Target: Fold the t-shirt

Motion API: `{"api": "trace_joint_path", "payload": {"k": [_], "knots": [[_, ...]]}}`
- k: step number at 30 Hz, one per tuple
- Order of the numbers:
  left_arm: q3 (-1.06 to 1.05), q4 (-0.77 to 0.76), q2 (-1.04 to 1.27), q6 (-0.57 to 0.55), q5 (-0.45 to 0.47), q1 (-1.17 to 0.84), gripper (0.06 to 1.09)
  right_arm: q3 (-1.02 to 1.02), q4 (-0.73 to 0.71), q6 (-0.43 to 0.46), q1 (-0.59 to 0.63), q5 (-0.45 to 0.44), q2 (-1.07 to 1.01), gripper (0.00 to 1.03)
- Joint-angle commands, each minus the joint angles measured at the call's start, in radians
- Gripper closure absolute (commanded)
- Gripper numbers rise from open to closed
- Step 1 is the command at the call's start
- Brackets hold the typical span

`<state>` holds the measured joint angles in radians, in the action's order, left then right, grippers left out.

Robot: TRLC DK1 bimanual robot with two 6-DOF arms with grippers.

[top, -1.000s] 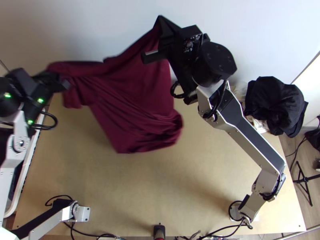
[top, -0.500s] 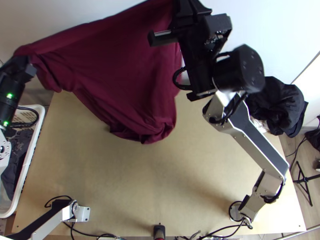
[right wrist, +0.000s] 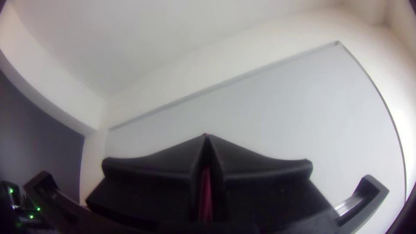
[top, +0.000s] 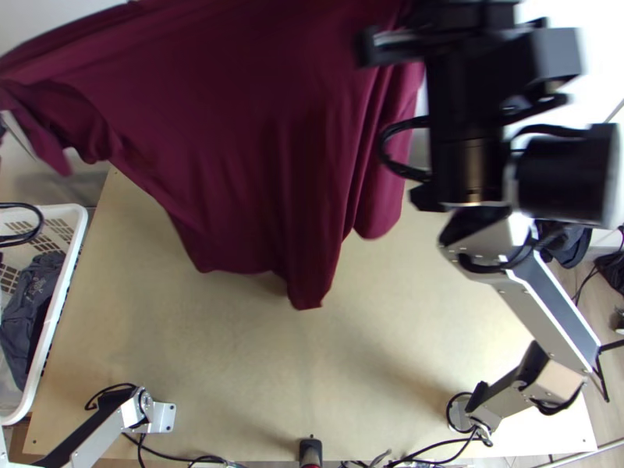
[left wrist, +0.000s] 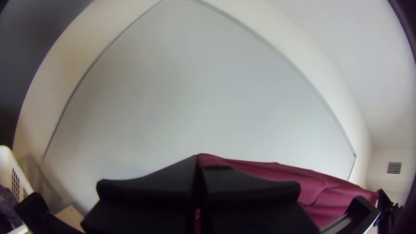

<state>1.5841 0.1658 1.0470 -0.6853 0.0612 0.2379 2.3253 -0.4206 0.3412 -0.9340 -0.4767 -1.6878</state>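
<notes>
The dark red t-shirt (top: 234, 117) hangs in the air above the far part of the table, stretched between both grippers, with its lower part in loose folds and one tip dangling. At the top edge, right of centre, my right gripper (top: 437, 23) is at the shirt's upper right; in its wrist view the right gripper (right wrist: 206, 141) is shut, with a strip of red cloth (right wrist: 206, 195) between its fingers. In the left wrist view my left gripper (left wrist: 199, 162) is shut on an upper part of the shirt (left wrist: 320, 186), which runs from it toward the other arm.
A white basket (top: 69, 273) with dark clothes (top: 31, 304) stands at the table's left edge. Black cloth (top: 568, 243) lies at the right behind the right arm. The wooden table (top: 234, 359) spreads below the shirt, a pale wall behind.
Both grippers have moved apart and up the picture, the left one out past the left edge. The shirt has gone with them, pulled wider between them and now hanging with a longer tip.
</notes>
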Motion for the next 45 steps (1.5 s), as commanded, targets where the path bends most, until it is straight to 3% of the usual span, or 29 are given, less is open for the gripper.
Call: {"api": "trace_joint_path", "payload": {"k": [1,6,16,23,29,35,45], "knots": [[0.002,-0.014,-0.035,-0.057,-0.004,0.063,1.05,-0.044,-0.023,-0.053,0.034,-0.039,0.085,1.00],[-0.027,-0.008,-0.081,-0.063,0.052,0.031,1.05,-0.093,0.002,-0.051,0.034,-0.051,0.158,1.00],[-0.033,0.001,-0.128,-0.049,0.060,0.044,1.05,-0.386,0.062,-0.041,0.017,-0.063,0.389,1.00],[-0.021,0.020,-0.208,-0.053,0.075,0.044,1.05,-0.512,0.137,-0.116,-0.040,-0.071,0.467,1.00],[-0.069,0.055,-0.265,-0.026,0.103,0.044,1.05,-0.527,0.201,-0.128,-0.052,-0.099,0.525,1.00],[-0.141,0.155,-0.378,-0.028,0.121,0.047,1.05,-0.606,0.367,-0.261,0.070,-0.114,0.666,1.00],[-0.102,0.259,-0.455,0.001,0.129,0.090,1.05,-0.465,0.482,-0.283,0.127,-0.123,0.703,1.00]]}}
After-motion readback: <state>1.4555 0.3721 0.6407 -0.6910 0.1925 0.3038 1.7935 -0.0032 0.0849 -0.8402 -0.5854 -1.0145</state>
